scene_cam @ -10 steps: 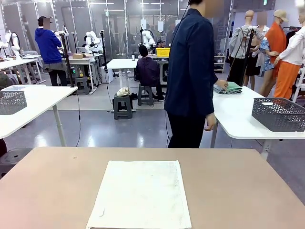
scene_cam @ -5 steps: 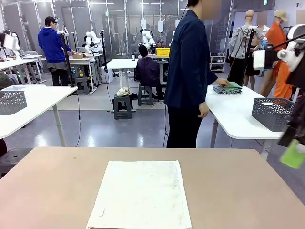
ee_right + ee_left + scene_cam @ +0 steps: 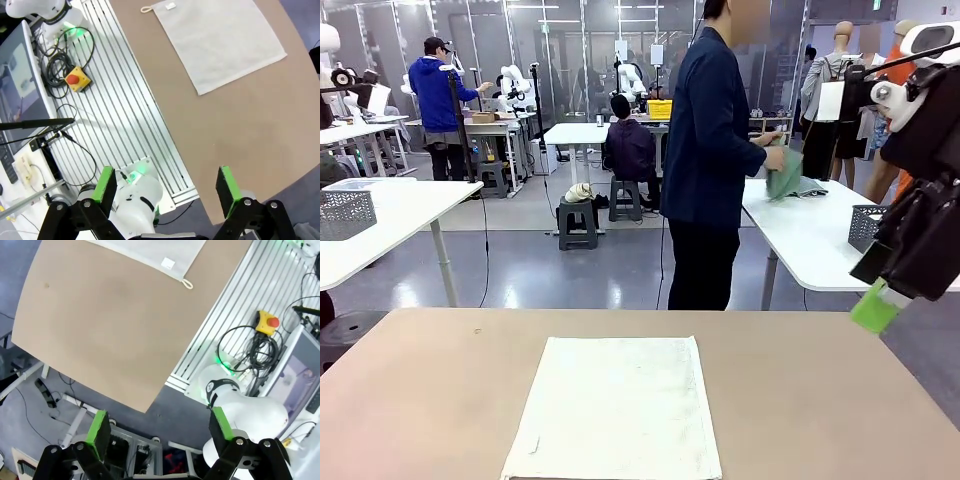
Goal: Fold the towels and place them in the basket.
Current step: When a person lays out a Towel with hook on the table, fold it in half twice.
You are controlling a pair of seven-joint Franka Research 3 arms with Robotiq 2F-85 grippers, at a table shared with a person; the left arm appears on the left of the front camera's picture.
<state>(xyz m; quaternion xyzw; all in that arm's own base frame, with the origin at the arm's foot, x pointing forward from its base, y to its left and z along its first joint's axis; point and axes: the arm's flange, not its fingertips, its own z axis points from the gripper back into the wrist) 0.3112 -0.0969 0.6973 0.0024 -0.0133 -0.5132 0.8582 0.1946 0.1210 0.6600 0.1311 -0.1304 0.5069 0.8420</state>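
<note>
One white towel (image 3: 615,405) lies flat and unfolded on the tan table (image 3: 800,400), near its front edge. My right wrist view has the towel (image 3: 220,42) far below, and my left wrist view catches its tagged corner (image 3: 155,250). In the front view my right gripper (image 3: 873,285) hangs high over the table's right edge, well away from the towel. Its jaws stand open and empty in its own view (image 3: 165,187). My left gripper (image 3: 159,426) is open and empty too, high above a table corner. A dark grey mesh basket (image 3: 866,226) sits on the white table at back right, partly behind my right arm.
A person in a dark jacket (image 3: 715,150) stands at the far side, turned to the white table (image 3: 800,240) and lifting a green cloth (image 3: 785,172). Another mesh basket (image 3: 345,212) sits on the left white table. A yellow stop button (image 3: 77,79) and cables lie by my base.
My right arm has swung into the front view from the right and come down. The person has lifted the green cloth off the white table. The towel has not moved.
</note>
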